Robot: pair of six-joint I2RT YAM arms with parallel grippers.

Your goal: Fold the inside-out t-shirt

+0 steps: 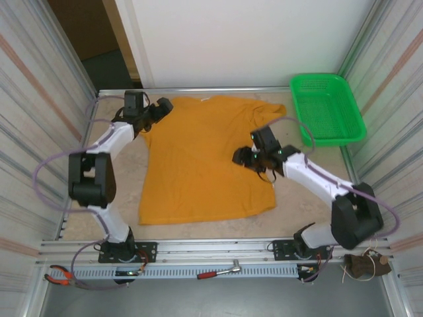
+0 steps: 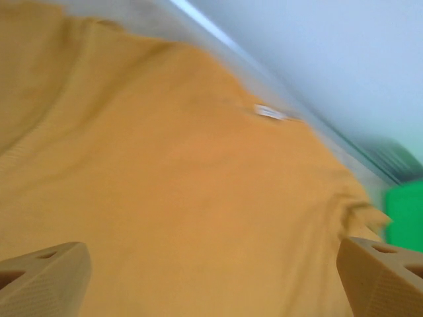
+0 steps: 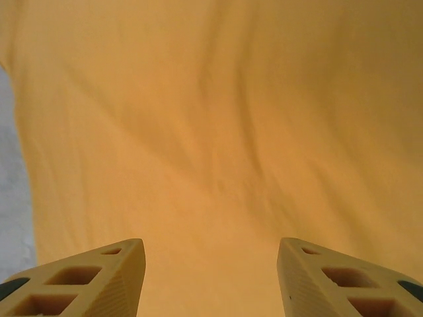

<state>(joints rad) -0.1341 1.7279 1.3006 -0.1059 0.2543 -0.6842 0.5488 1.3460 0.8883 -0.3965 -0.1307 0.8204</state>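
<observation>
In the top view I see the inside-out t-shirt (image 1: pixel 205 162) spread flat on the table (image 1: pixel 125 191), plain orange side up, its collar toward the far wall and its hem toward the arm bases. The left gripper (image 1: pixel 158 109) is at the far left shoulder of the shirt, just at the cloth edge. The right gripper (image 1: pixel 239 157) is over the right side of the shirt body, below the right sleeve. A green basket (image 1: pixel 328 109) stands in the far right corner, apart from the shirt. On the near rail lie pliers (image 1: pixel 61 276) and a ratchet wrench (image 1: pixel 219 271). In the left wrist view, which is blurred, the two fingers (image 2: pixel 46 277) stand wide apart at the lower corners, released, with nothing between them; the orange cloth lies beyond them, with a small white label (image 2: pixel 269 113) near the collar. In the right wrist view the fingers (image 3: pixel 92 277) are also apart and grasp nothing; the gap between them shows only lightly wrinkled shirt cloth below, and a grey strip of table appears at the left edge. These tips do not touch the cloth.
</observation>
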